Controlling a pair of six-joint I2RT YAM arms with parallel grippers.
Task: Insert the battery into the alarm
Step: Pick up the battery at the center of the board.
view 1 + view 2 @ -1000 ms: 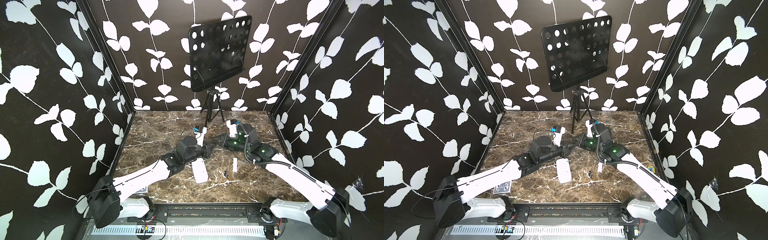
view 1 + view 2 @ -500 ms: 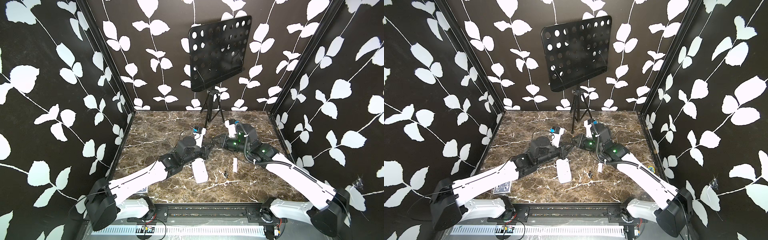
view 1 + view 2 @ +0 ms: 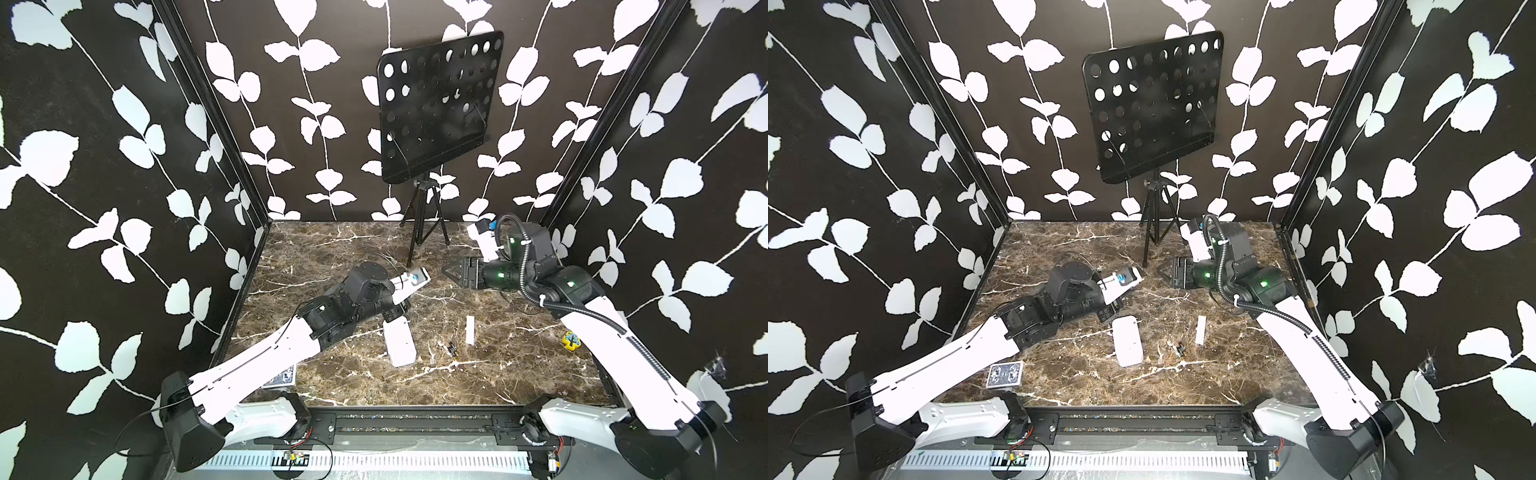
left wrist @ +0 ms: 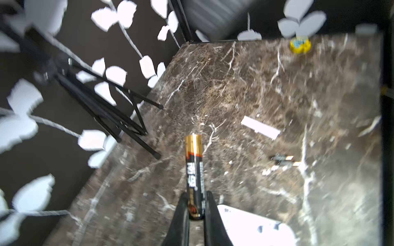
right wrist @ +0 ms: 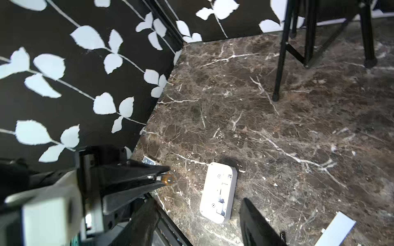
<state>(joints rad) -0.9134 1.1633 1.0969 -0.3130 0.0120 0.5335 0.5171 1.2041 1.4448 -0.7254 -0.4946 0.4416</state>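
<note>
The left gripper [image 4: 196, 198] is clenched on the battery [image 4: 194, 170]. Its two black fingers [image 4: 181, 215] pinch the dark end, and the gold end sticks straight out past the tips. The same gold tip pokes out of the closed jaws in the right wrist view [image 5: 168, 180]. The alarm [image 3: 400, 345] lies flat on the marble table [image 3: 353, 249], face down. Its white back is up, and a recess in it lies open in the right wrist view [image 5: 219, 191]. In both top views the left gripper [image 3: 1113, 309] sits at the alarm's [image 3: 1128, 341] far end, just beside it. Whether it touches the casing I cannot tell. From the left wrist a rounded corner of the alarm [image 4: 251, 225] shows right next to the fingers, off to one side of the battery and not in line with it. The right gripper [image 3: 451, 270] stands well apart, toward the back right of the table, with its jaws spread wide and nothing between them [image 5: 197, 200]. A flat white strip [image 3: 470, 330] and a small dark cylinder [image 3: 451, 350] lie on the marble beside the alarm. A blue-patterned card box [image 3: 1005, 374] sits near the front left corner. A yellow object [image 3: 571, 341] sits at the right edge, and a black music stand [image 3: 436, 108] stands at the back.
</note>
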